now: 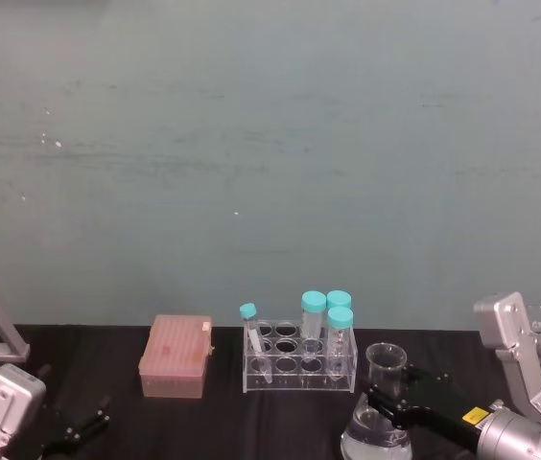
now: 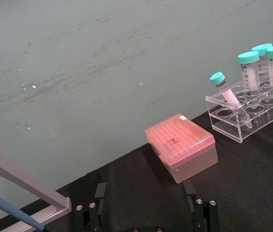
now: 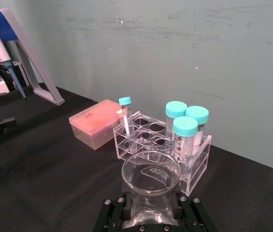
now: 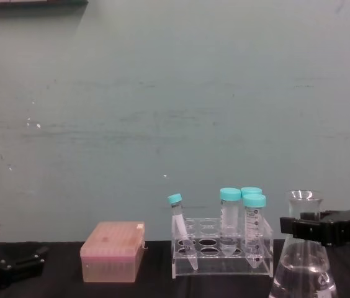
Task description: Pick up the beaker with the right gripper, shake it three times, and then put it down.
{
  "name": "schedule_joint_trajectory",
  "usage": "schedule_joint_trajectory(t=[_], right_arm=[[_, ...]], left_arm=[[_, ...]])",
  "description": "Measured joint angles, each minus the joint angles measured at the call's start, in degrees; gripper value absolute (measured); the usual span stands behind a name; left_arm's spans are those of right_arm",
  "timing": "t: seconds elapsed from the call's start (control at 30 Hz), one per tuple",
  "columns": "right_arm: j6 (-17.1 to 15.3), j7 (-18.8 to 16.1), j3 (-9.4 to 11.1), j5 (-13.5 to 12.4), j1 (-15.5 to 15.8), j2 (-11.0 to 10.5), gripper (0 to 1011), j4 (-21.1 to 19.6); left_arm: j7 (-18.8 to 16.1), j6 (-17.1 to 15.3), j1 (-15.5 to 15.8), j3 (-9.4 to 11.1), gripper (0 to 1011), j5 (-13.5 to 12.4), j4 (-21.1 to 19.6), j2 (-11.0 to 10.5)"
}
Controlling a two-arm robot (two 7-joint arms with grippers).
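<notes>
The right gripper (image 1: 386,401) holds the beaker (image 1: 381,412) by its neck, 1 black finger on either side of the glass, seen from the right wrist camera with the 2 fingers (image 3: 114,212) pressed against it just below the flared rim. The beaker's wide base is cut off at the bottom of the head and chest views, so whether it touches the black table (image 1: 280,422) cannot be told. Clear liquid fills its lower part (image 4: 303,276). It stands just beside the right end of a clear tube rack (image 1: 299,369), nearer the robot. The rack carries 4 teal-capped tubes: 3 large upright ones (image 1: 328,326) at its right end and 1 thin one (image 1: 251,340) leaning at its left end; the other wells show no tubes. Left of the rack sits 1 pink lidded box (image 1: 176,356), rows of pipette tips showing faintly through the lid. The left gripper (image 1: 83,429) rests low at the table's left, its fingers spread apart with nothing between them.
</notes>
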State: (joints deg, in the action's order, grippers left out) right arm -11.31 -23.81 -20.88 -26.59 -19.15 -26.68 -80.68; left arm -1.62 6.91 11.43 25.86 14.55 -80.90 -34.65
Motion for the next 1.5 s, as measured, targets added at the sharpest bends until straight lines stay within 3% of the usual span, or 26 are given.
schedule_joint_trajectory(t=[0.77,1.27,1.5], right_arm=[[-0.07,-0.08,-0.07,0.07,-0.12,0.05,468,0.15],[-0.08,-0.1,-0.02,0.06,-0.06,0.05,918,0.09],[-0.07,-0.09,-0.02,0.07,-0.04,0.04,1003,0.09]], left_arm=[[0.0,0.0,0.0,0.0,1000,0.0,0.0,0.0],[0.0,0.0,0.0,0.0,1000,0.0,0.0,0.0],[0.0,0.0,0.0,0.0,1000,0.0,0.0,0.0]])
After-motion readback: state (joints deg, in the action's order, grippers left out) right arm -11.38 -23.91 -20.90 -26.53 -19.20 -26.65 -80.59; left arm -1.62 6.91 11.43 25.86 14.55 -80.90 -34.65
